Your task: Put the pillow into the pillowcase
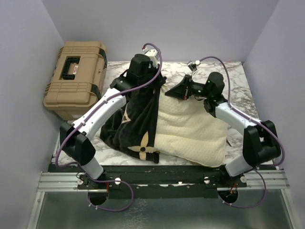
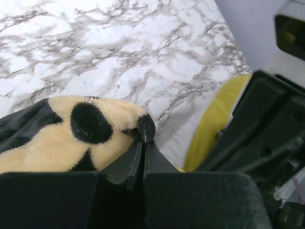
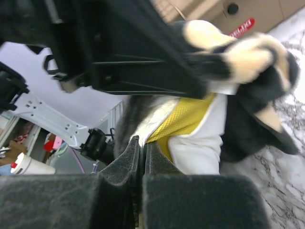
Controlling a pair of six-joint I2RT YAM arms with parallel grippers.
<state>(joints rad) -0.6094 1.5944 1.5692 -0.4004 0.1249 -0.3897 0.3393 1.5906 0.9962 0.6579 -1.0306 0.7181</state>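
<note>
The pillow (image 1: pixel 190 131) is raised above the marble table (image 1: pixel 231 71), and the black flowered pillowcase (image 1: pixel 138 119) is draped over its left part. The left gripper (image 2: pixel 144 136) pinches the plush edge of the pillowcase and holds it up at the far side. The right gripper (image 3: pixel 141 148) has its fingers pressed together just beside the pillow's yellow band (image 3: pixel 183 119). I cannot tell if any cloth is between them.
</note>
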